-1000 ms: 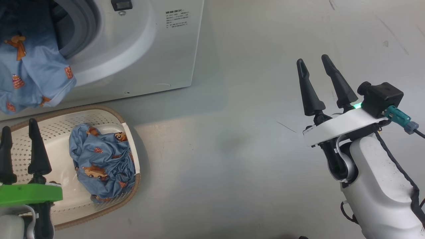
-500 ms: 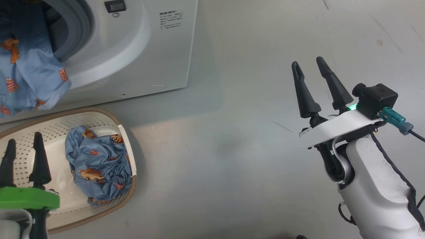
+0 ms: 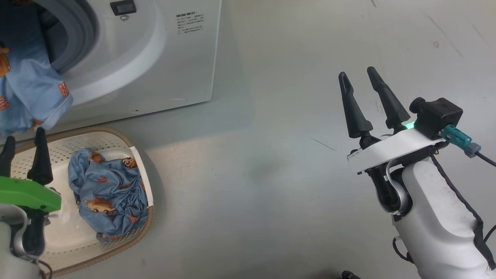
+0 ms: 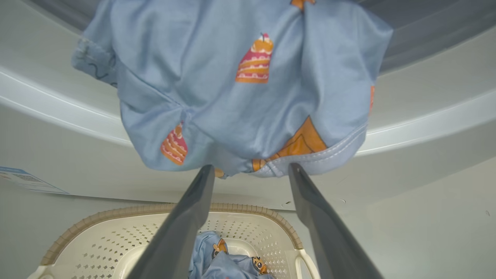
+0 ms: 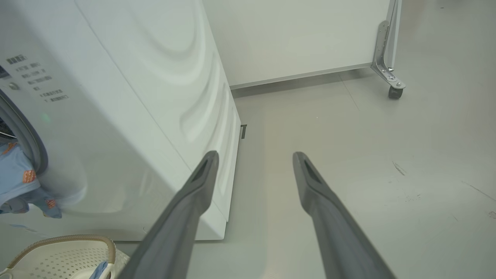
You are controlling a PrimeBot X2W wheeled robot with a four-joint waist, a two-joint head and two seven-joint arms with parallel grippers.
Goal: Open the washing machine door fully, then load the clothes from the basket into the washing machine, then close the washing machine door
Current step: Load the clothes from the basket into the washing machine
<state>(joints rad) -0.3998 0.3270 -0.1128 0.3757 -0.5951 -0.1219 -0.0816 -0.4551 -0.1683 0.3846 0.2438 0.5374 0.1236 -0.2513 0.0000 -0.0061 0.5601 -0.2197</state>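
The white washing machine (image 3: 174,69) stands at the upper left with its opening uncovered; the washing machine door is out of view. One light blue garment (image 3: 27,89) of the clothes hangs out over the grey gasket (image 3: 77,35). Another (image 3: 106,193) lies bunched in the cream basket (image 3: 131,143) on the floor below. My left gripper (image 3: 23,135) is open above the basket's left half. In the left wrist view its tips (image 4: 251,168) sit just under the hanging garment's hem (image 4: 240,89), holding nothing. My right gripper (image 3: 357,73) is open and empty over bare floor, far right.
In the right wrist view the machine's side panel (image 5: 135,97) is left of my right gripper (image 5: 254,155). A white panel on a caster wheel (image 5: 395,93) stands behind it. A blue label (image 4: 27,180) is low on the machine front. Grey floor (image 3: 252,174) stretches between basket and right arm.
The head view has drifted, sliding the scene left. My left gripper dipped toward the basket, then moved nearer the hanging garment. The right arm has barely moved. Both stay open.
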